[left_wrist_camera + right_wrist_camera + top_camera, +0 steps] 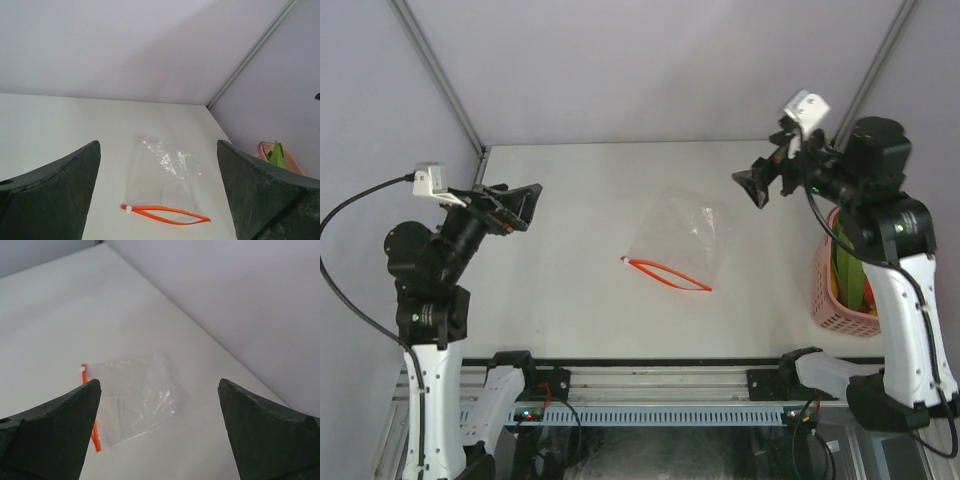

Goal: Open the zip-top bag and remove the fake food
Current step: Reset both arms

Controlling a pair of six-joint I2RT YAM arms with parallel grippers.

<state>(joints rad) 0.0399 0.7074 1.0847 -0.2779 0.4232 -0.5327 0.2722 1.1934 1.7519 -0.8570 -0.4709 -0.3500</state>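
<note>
The left pincer [528,206] hangs above the left side of the bench [570,310], spread wide and holding nothing. In its own wrist view both dark fingers [60,190] stand far apart with only air between them. It touches neither the bench nor the bag. Bare bench runs from under it to the right as far as the bag, and also toward the far wall and the near edge.

The zip-top bag [695,232] lies flat near the middle of the bench, a little right of centre, and no pincer touches it. Its red-orange zip strip [665,273] runs along the near side. The two halves of the strip bow apart, so the mouth gapes toward the near edge. A small white tab [128,208] sits at the left end of the strip. The bag lies well apart from the far edge, and bare bench surrounds it on all sides.

The right pincer [757,184] is held high over the far right of the bench, just right of the bag. It is also spread wide and holds nothing, and its fingers [55,430] frame the bag below.

At the right edge stands a pink basket [838,312], partly hidden by the right arm. A long green piece of fake food [844,262] stands in it. Any other pieces in the basket cannot be made out.
</note>
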